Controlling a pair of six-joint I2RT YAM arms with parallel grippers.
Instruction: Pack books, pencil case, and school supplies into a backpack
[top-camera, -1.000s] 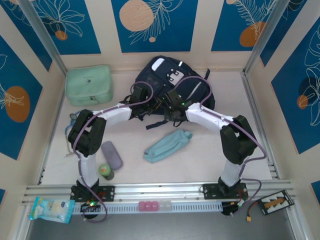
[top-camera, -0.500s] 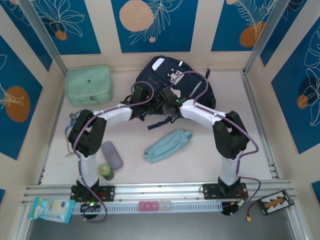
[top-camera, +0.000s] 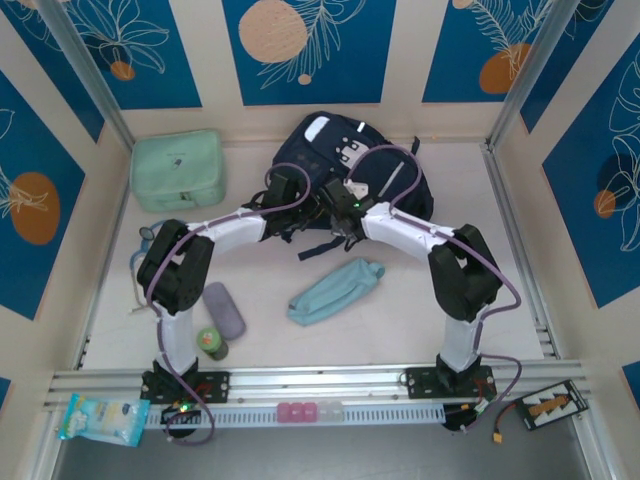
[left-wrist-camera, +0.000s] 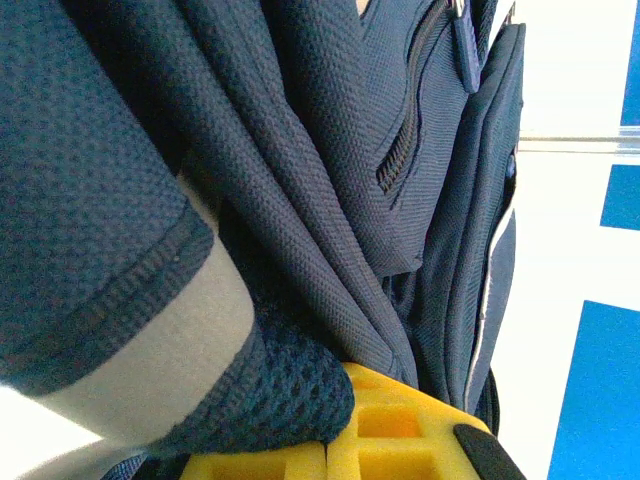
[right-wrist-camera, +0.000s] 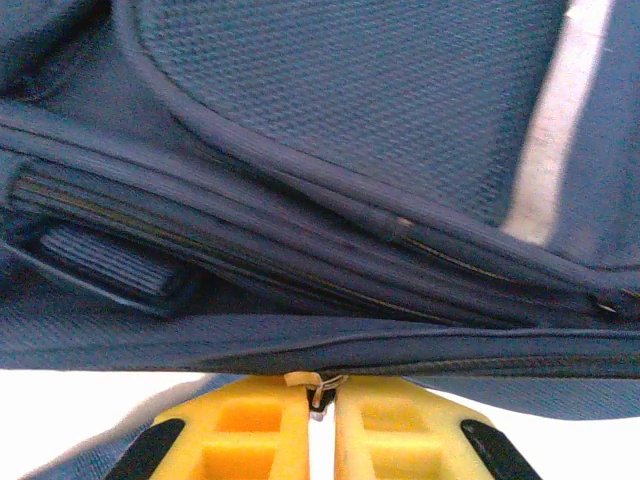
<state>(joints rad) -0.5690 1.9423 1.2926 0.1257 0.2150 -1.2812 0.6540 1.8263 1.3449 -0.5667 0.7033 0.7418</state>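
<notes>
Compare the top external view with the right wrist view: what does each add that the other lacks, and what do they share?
The top external view adds the layout: the long light-blue fabric pouch, the small greyish-purple oblong case, the small green bottle and the boxy mint-green bag lie on the table, not yet packed. The right wrist view adds close detail: the right gripper shut on a small metal zipper pull. Both share the large navy blue backpack with its white trim.
</notes>
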